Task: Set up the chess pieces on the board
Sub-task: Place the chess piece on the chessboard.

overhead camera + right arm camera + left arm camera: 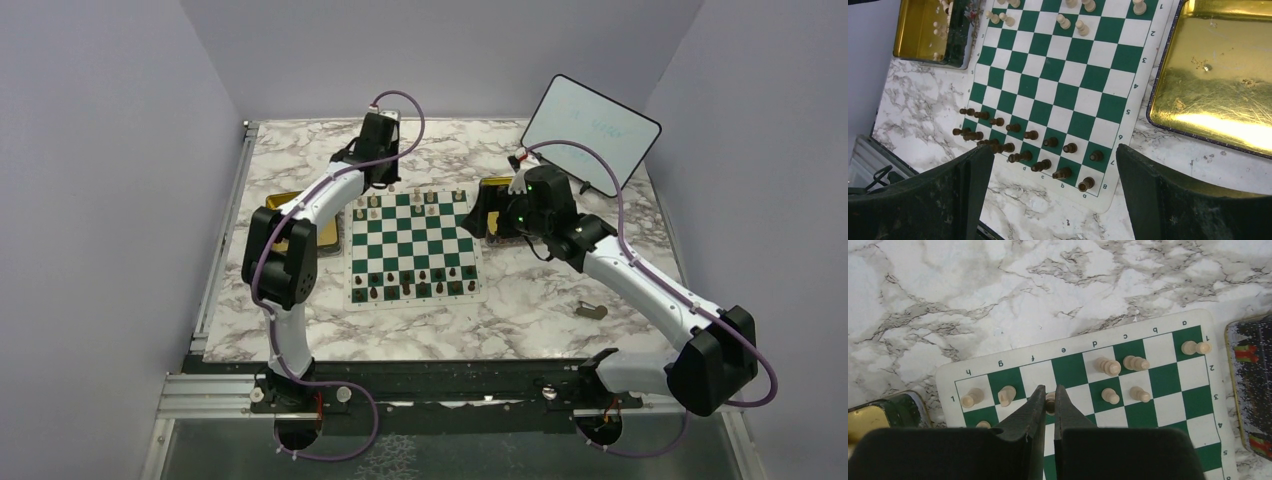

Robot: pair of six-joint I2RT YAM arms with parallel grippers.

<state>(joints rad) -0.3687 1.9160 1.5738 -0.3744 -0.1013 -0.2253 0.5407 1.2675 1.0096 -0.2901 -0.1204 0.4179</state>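
1. The left gripper (1049, 396) hangs over the far side of the chessboard (1168, 410), its jaws drawn almost together and pinching a cream piece (1050, 402) above the second row.
2. Other cream pieces (1110, 367) stand on the two far rows.
3. The dark pieces (1030, 135) stand on the two near rows.
4. The right gripper (1054, 150) hovers over the board's right side, jaws spread wide and holding nothing, beside a gold tray (1218, 75).
5. A second tray (913, 30) left of the board holds loose cream pieces.
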